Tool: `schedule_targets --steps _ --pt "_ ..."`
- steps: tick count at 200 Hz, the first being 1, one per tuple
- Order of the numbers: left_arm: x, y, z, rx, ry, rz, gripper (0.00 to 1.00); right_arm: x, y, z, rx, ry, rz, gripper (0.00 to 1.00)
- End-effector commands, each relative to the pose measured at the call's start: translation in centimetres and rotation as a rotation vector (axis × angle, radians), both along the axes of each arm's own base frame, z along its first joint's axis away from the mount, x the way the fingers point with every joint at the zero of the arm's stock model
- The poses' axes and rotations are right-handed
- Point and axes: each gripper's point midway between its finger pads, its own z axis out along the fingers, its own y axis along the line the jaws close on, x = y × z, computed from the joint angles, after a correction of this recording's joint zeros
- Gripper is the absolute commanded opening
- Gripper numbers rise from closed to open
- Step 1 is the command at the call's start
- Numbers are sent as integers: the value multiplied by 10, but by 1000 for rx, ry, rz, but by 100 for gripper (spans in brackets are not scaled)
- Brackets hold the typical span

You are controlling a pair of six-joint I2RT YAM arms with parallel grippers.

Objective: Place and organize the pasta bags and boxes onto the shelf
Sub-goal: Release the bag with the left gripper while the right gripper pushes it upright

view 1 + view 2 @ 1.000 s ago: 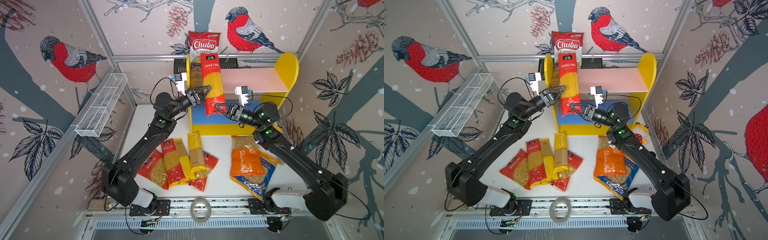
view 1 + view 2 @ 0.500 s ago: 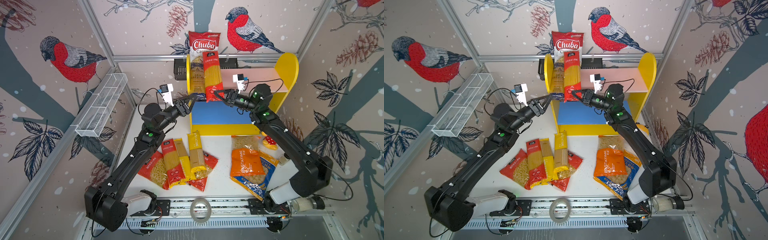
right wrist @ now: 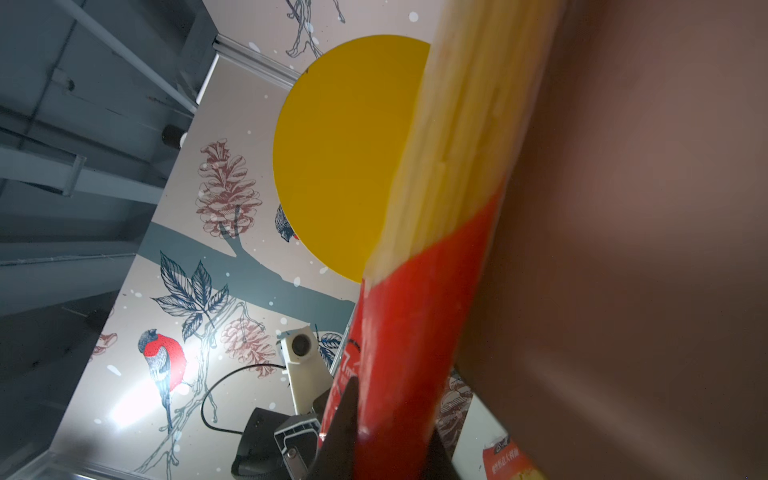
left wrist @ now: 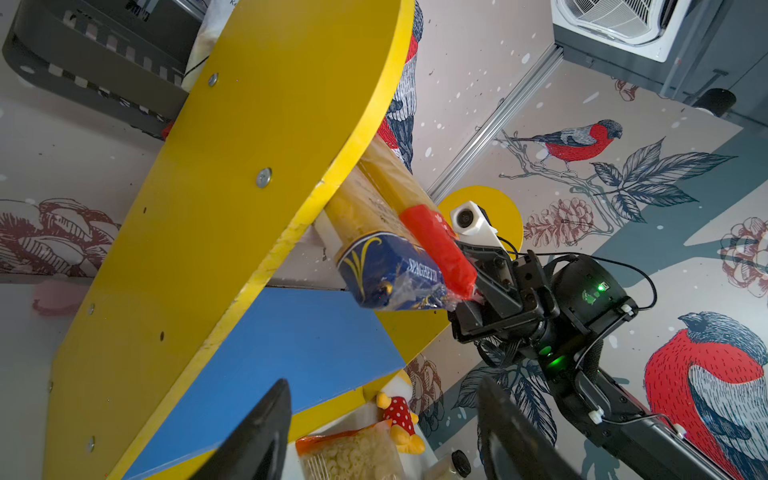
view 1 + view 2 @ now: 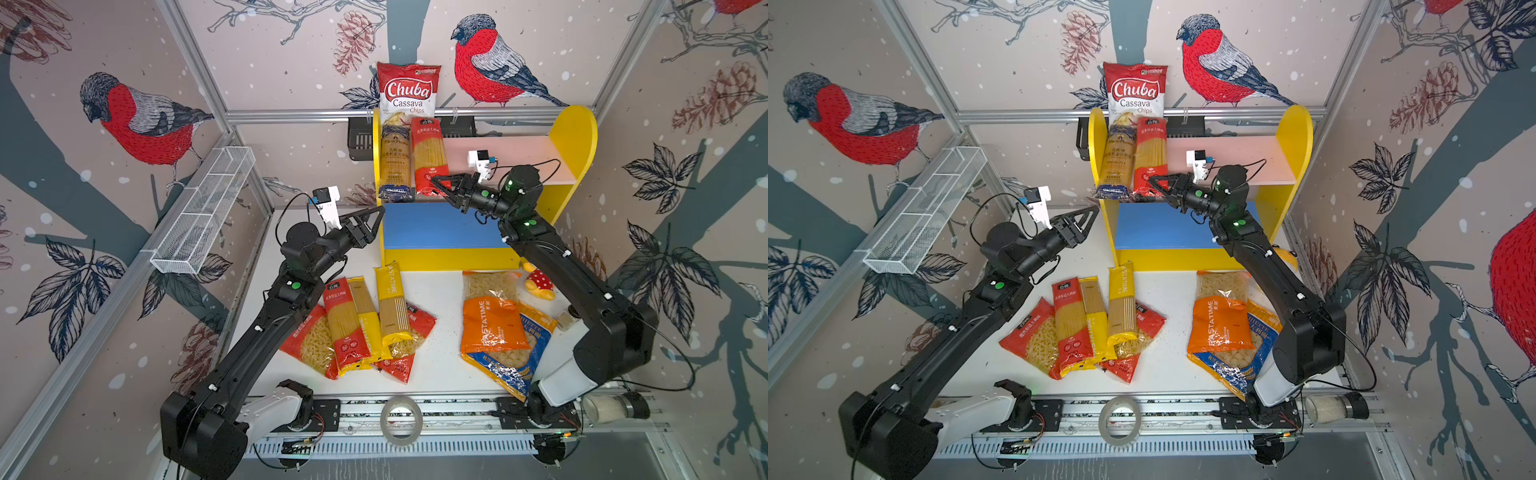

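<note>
Red spaghetti pack [image 5: 430, 156] moved up onto shelf [image 5: 519, 157], upper centre of frame, beside dark blue pack [image 5: 395, 162]. Right gripper [image 5: 437, 185] clamps its overhanging end; left gripper [image 5: 376, 220] gapes, empty. Release it now and pack likely stays on the shelf.

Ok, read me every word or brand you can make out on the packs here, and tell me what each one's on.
"Chuba Cassava Chips": red-white chips bag.
"SPAGHETTI": dark blue spaghetti pack.
"PASTATIME": orange bag.
"ASTATIME", first letter unseen: yellow spaghetti pack.
Characters on the shelved red spaghetti pack and print on the blue-yellow bag: too small to read.
</note>
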Motion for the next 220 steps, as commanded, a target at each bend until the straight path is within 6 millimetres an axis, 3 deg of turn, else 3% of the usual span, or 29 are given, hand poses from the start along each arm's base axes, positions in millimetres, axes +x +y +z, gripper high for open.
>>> schedule_targets --steps 1,41,49,74,87,101,127,161,191,220 --pt "-5 1 11 -22 -33 -11 69 0 2 26 69 -82 -7 21" --pt "-8 4 10 -7 -32 1 69 -5 17 17 32 -60 34 22" --pt "-6 3 0 1 -12 3 69 -6 18 15 26 -61 34 22" --pt "-6 3 -2 1 -8 1 69 -3 16 9 11 -49 29 23" --pt "-6 2 -3 3 -9 -1 69 -4 14 9 11 -50 28 29" --pt "-5 3 -5 11 -5 4 69 -6 11 8 10 -56 26 42" --pt "-4 4 -12 28 8 15 69 -9 6 4 -6 -64 19 44" --pt "-1 2 -17 28 20 9 69 -8 9 -3 -12 -57 34 37" --pt "0 2 -17 29 21 11 69 -10 9 3 -35 -89 39 25" --pt "0 4 -21 37 27 20 69 -19 5 6 -48 -122 59 20"
